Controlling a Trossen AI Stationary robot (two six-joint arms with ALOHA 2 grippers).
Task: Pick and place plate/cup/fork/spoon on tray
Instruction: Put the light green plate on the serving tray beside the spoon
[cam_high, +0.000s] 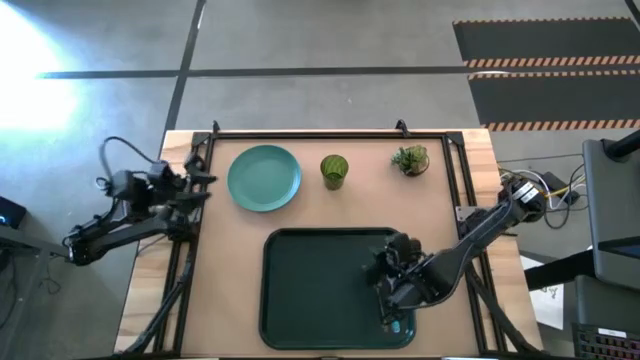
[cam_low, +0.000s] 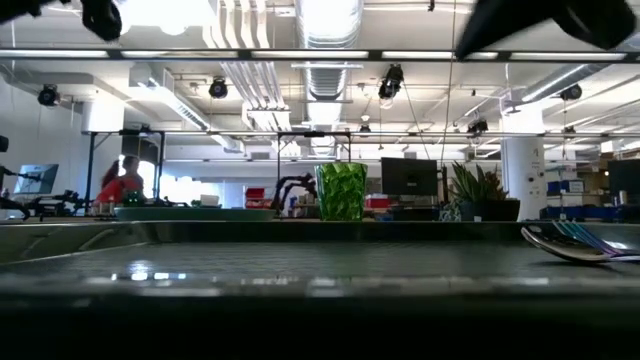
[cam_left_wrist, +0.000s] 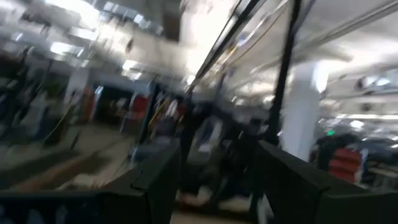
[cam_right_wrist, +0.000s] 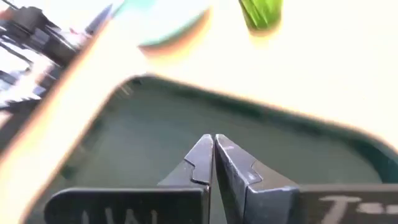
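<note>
1. Over the tray's (cam_high: 300, 290) 2 o'clock part, the right claw (cam_high: 392, 290) hangs closed and empty.
2. Fork (cam_low: 590, 238) and spoon (cam_low: 555, 245) lie at the tray's 4 o'clock corner; cutlery looks placed.
3. Next call: plate (cam_high: 264, 178) at 11 o'clock or cup (cam_high: 334, 170) at 12.
4. Left claw (cam_high: 200, 186) moves, open, at the surface's 10 o'clock edge.

table (cam_high: 220, 280): pale wood, matt | tray (cam_high: 300, 290): dark green, smooth (faintly glossy) | cup (cam_low: 341, 191): translucent, faceted | fork (cam_low: 590, 238): shiny metal | plate (cam_high: 264, 178): matt teal
</note>
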